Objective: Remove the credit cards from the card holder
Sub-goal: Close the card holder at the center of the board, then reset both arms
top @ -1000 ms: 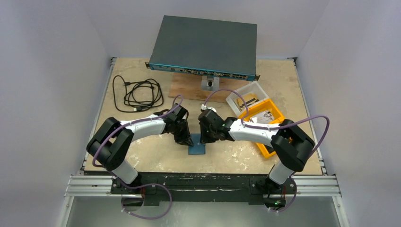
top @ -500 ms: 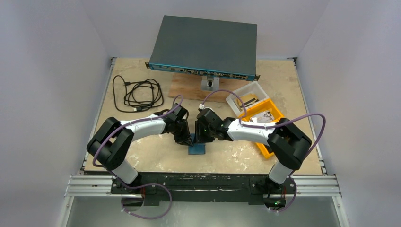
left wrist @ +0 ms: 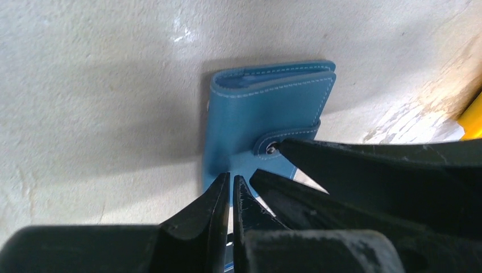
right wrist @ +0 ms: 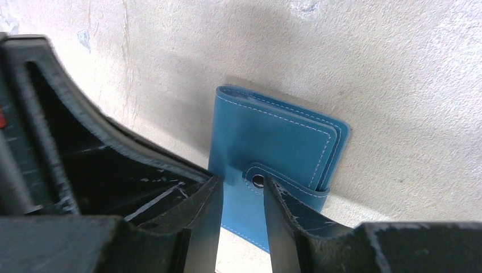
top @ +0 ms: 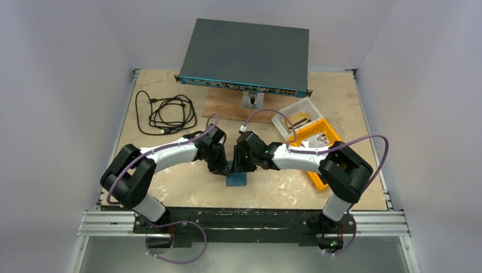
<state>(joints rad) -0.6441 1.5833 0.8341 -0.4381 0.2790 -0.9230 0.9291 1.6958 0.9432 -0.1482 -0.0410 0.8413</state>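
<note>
Small teal-blue folding leather card holder [top: 237,180] lies flat on the sandy, scuffed table top [top: 170,190], centre front, between the two arms. It's folded shut and the snap tab [right wrist: 287,186] looks fastened over the open edge. No credit cards are visible anywhere, so I take them to be inside and the job as barely started.

Left gripper [left wrist: 230,185]: jaws clenched, tips down at the holder's edge. It reads as a hold-down so the holder won't skate when the tab gets pulled. From the left wrist view I can't tell if it pinches the cover's lip or just presses on it.

Right gripper [right wrist: 241,187]: jaws parted, grasping nothing, one finger on either side of the metal snap stud [right wrist: 257,181]. It looks lined up to close on the tab and peel it up.

Step in hand, as I judge it, is unsnapping. The next move needs a close on the tab only, not the cover under it, then a lift away from the left tips.

Risk: if the hold-down is weak the whole holder lifts with the tab. The two sets of fingers are also nearly touching, so there's little room.
</note>
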